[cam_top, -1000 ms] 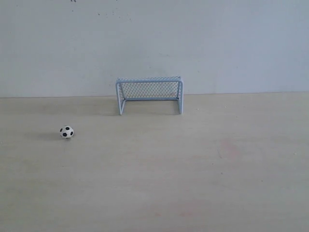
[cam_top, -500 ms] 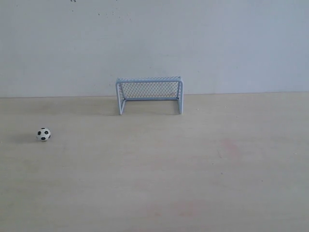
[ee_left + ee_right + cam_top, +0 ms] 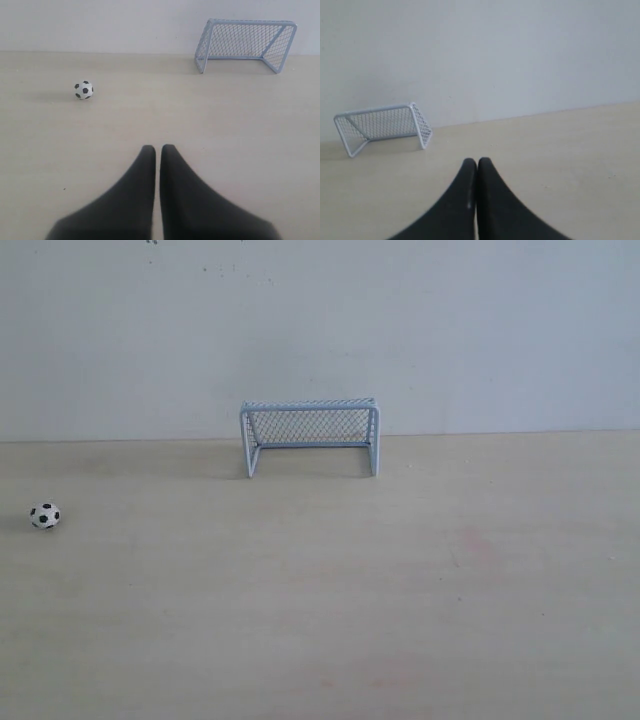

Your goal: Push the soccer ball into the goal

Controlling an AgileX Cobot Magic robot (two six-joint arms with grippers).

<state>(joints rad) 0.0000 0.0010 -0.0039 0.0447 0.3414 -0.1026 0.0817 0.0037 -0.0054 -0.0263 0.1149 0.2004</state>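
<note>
The soccer ball (image 3: 44, 516), tiny, white with black patches, lies on the table at the far left of the exterior view, well away from the goal (image 3: 310, 436), which stands at the back by the wall with its mouth facing forward. Neither gripper shows in the exterior view. In the left wrist view my left gripper (image 3: 158, 148) is shut and holds nothing; the soccer ball (image 3: 83, 90) lies some way beyond its tips and the goal (image 3: 245, 45) farther off. My right gripper (image 3: 477, 161) is also shut and bare, with the goal (image 3: 383, 127) ahead; the ball is out of that view.
A pale wooden table (image 3: 400, 590) runs back to a plain white wall (image 3: 450, 330). The ball lies close to the left edge of the exterior view.
The soccer ball has rolled steadily to the left across the table, away from the goal. The goal has not moved.
</note>
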